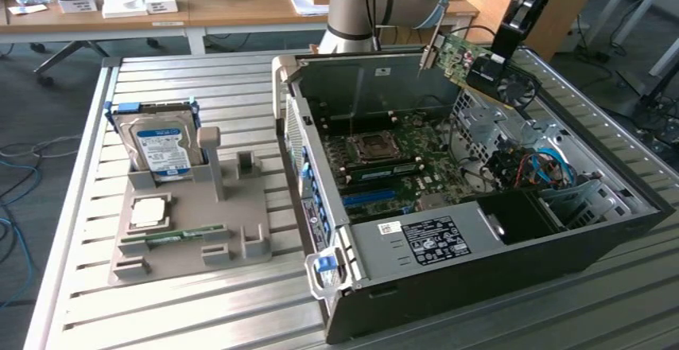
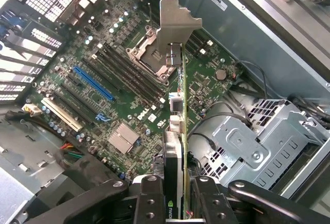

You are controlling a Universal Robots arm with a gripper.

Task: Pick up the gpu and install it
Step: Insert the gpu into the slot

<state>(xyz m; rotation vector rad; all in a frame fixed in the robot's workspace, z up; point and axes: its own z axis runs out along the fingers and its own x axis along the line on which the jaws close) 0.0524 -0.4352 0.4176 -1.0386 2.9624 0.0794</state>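
The gpu [image 1: 479,65], a green card with a black fan and a silver end bracket, hangs tilted in the air above the open computer case [image 1: 510,266], near its far edge. My gripper [image 1: 506,46] is shut on the card's edge. In the wrist view the gpu [image 2: 177,131] runs edge-on away from my gripper [image 2: 178,203], its silver bracket [image 2: 174,25] at the far end, with the black fingers [image 2: 149,201] clamped on either side. Below it lies the motherboard [image 2: 103,64] with its blue slot [image 2: 93,82] and the processor socket [image 2: 147,53].
A grey fixture tray [image 1: 186,223] on the exterior view's left holds a silver hard drive [image 1: 159,145] upright, a RAM stick [image 1: 170,239] and a chip. Inside the case are a metal drive cage [image 2: 258,141], cables [image 1: 541,167] and a power supply [image 1: 430,239]. Desks stand behind.
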